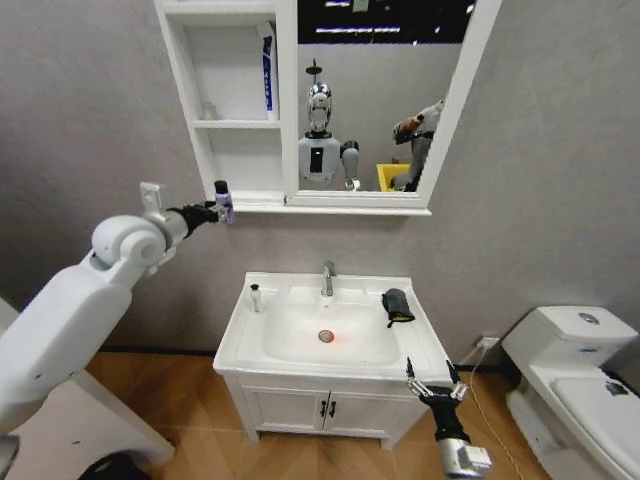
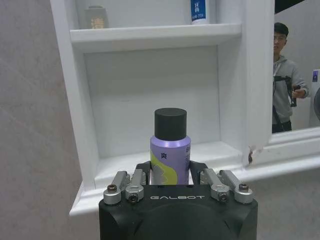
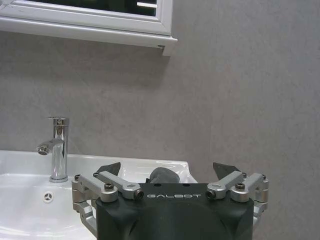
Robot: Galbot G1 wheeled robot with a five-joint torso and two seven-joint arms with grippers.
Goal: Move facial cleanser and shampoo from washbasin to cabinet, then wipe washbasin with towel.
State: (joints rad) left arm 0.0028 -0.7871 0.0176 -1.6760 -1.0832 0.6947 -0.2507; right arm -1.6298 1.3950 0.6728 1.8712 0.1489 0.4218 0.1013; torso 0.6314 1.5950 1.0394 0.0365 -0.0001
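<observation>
A purple bottle (image 2: 170,150) with a black cap stands upright, pinched in the left gripper (image 2: 170,172), in front of the lowest compartment of the cabinet (image 2: 155,35); a white tube (image 1: 268,72) stands on a shelf above. On the washbasin (image 1: 300,300), the towel (image 1: 397,305) lies on the rim to the right of the tap (image 1: 327,278), and a small bottle (image 1: 256,297) stands at the rim's left. The right gripper (image 1: 432,376) hangs at the basin's front right corner, fingers spread and empty.
</observation>
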